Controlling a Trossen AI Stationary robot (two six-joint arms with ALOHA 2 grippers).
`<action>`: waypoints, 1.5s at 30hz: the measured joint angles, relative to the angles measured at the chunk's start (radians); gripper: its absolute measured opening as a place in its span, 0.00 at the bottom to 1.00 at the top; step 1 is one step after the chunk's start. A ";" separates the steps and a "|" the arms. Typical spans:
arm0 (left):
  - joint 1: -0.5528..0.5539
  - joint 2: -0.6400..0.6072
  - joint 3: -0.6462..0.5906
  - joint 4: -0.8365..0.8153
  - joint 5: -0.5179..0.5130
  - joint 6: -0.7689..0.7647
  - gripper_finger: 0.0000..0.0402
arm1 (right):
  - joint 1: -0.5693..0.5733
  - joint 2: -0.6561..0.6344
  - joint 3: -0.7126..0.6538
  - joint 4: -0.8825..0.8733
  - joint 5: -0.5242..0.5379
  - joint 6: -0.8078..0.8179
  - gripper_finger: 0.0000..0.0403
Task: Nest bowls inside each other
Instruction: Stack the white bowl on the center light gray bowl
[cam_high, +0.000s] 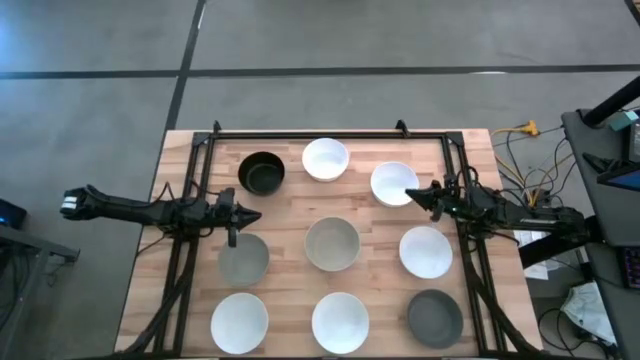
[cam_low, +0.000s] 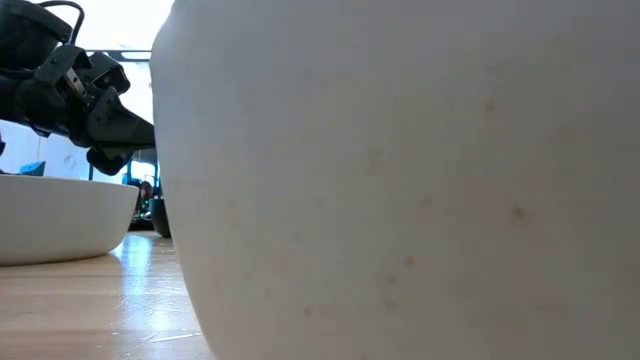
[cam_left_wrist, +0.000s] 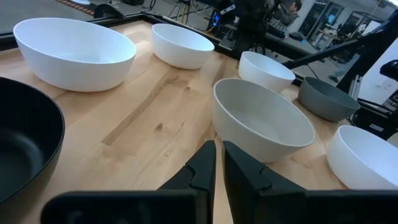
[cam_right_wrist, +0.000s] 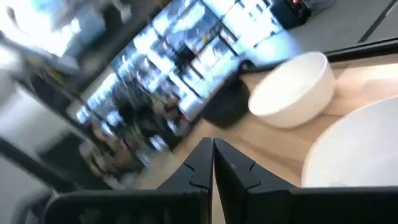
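On a pale wooden slatted table (cam_high: 290, 210), framed by a black metal rail (cam_high: 320, 134), nine round shallow bowls lying singly in a loose three-by-three grid, none nested yet. At left, hovering between the glossy black bowl (cam_high: 262, 172) and a pale grey-green bowl (cam_high: 243, 257), the left gripper (cam_high: 240, 215), fingers pressed together, holding nothing. At centre, a second grey-green bowl (cam_high: 332, 244). At right, beside a white bowl (cam_high: 394, 183), the right gripper (cam_high: 425, 195), fingers likewise pressed together and empty. Apparently about to nest the bowls inside each other. Showing no readable labels or writing.
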 joint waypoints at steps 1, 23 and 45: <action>0.000 0.000 0.000 0.000 0.000 0.000 0.03 | 0.000 -0.001 0.000 0.025 0.003 0.065 0.02; 0.000 -0.001 0.000 0.201 -0.013 -0.111 0.03 | -0.007 0.007 0.000 0.304 0.112 0.254 0.02; 0.001 -0.034 0.060 1.451 -0.201 0.160 0.03 | -0.006 0.343 0.408 0.692 0.105 -0.251 0.02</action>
